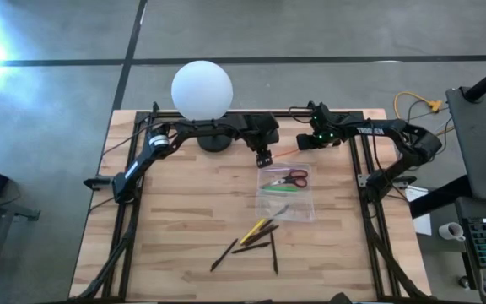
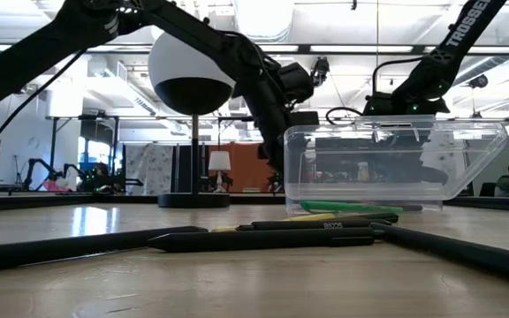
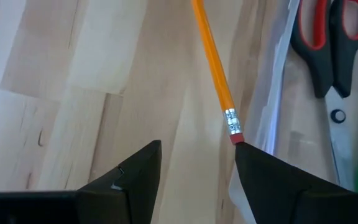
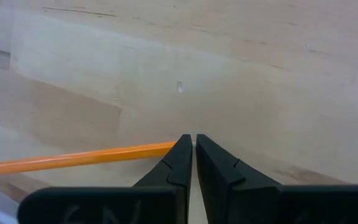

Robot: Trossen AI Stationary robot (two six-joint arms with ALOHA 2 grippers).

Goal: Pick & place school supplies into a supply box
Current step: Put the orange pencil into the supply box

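An orange pencil (image 1: pixel 288 152) lies on the table at the far edge of the clear supply box (image 1: pixel 287 192), which holds the red-handled scissors (image 1: pixel 287 178) and the green marker (image 1: pixel 275 189). My left gripper (image 3: pixel 197 152) is open, low over the pencil's eraser end (image 3: pixel 234 129) beside the box's far left corner. My right gripper (image 4: pixel 193 142) is shut at the pencil's other end. A yellow pencil (image 1: pixel 256 229) and several dark pens (image 1: pixel 256 247) lie on the table nearer the front. My left gripper: the pencil's eraser tip (image 3: pixel 236 138) sits right at one fingertip (image 3: pixel 247 152); I cannot tell whether they touch. My right gripper: its shut fingertips (image 4: pixel 180 149) stand over the pencil's far end (image 4: pixel 160 149) and hide it; I cannot tell whether they touch it.
The white globe lamp (image 1: pixel 202 91) on its black base (image 1: pixel 216 139) stands at the far edge, close behind my left arm. Loose pens (image 2: pixel 263 237) lie in front of the box. Bare wood lies to the left of the box.
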